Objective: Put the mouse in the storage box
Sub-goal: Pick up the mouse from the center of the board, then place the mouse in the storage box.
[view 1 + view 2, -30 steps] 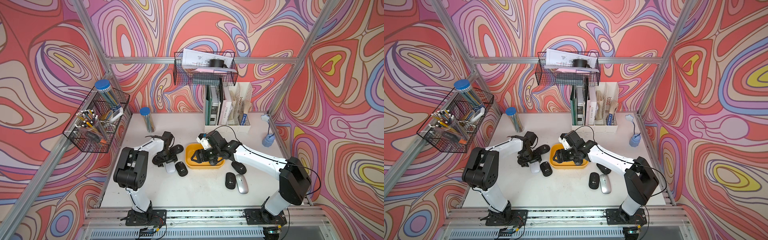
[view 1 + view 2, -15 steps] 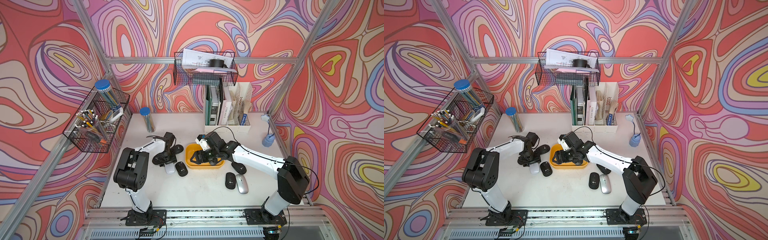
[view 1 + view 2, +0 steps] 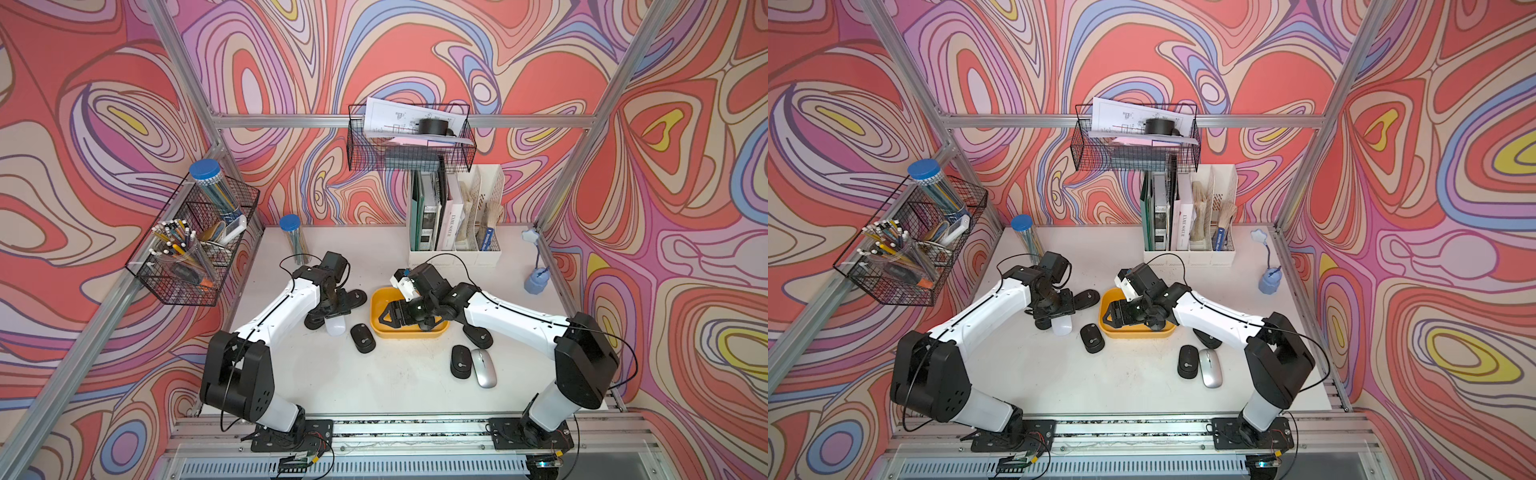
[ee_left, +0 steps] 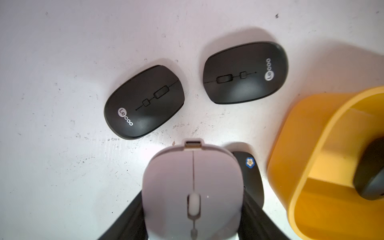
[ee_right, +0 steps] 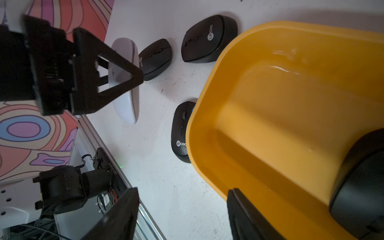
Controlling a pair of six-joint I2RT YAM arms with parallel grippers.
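Top views: left gripper (image 3: 333, 316) sits over the white mouse (image 3: 336, 326), just beside the storage box (image 3: 409, 333); right gripper (image 3: 392, 318) hangs above the box.
Left wrist: jaws, apart a second ago, now pinch the mouse's flanks above the table (image 4: 62, 166); already lifted.
Right wrist: fingers (image 5: 116, 214) spread, holding nothing.

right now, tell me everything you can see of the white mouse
The white mouse is pale plastic with a centre seam, a scroll wheel and a port slot at its nose. The left claw is shut on its sides, beside the storage box. It is held up off the table.
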